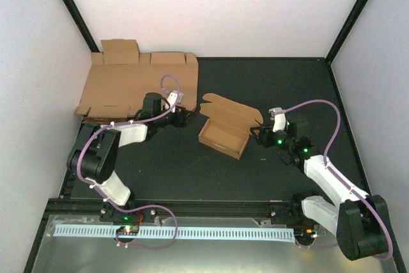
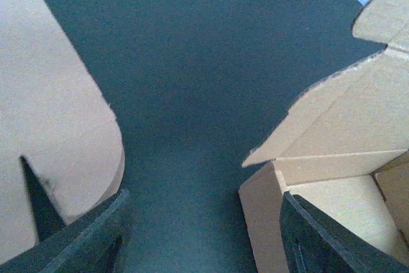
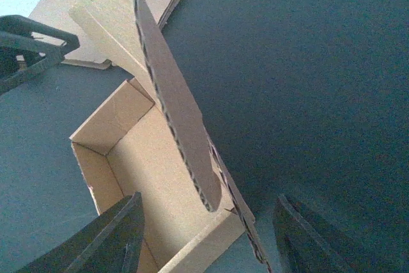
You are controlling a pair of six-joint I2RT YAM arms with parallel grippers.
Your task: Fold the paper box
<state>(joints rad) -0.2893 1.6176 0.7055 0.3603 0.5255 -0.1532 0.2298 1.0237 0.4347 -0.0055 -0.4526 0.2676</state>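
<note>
The paper box [image 1: 223,131] sits half-folded in the middle of the black mat, its tray formed and its lid flap [image 1: 231,110] standing open at the back. My left gripper [image 1: 185,118] is open just left of the box; in the left wrist view [image 2: 204,247] the box's corner [image 2: 339,139] is by my right finger [image 2: 332,241]. My right gripper [image 1: 262,134] is open at the box's right end. In the right wrist view [image 3: 211,247] an upright side flap [image 3: 172,100] and the tray's edge lie between my spread fingers [image 3: 96,241].
Larger flat brown cardboard sheets [image 1: 131,84] lie at the back left, also in the left wrist view [image 2: 51,126]. The black mat [image 1: 275,87] ends at white walls. A light blue toothed rail [image 1: 192,231] runs along the front.
</note>
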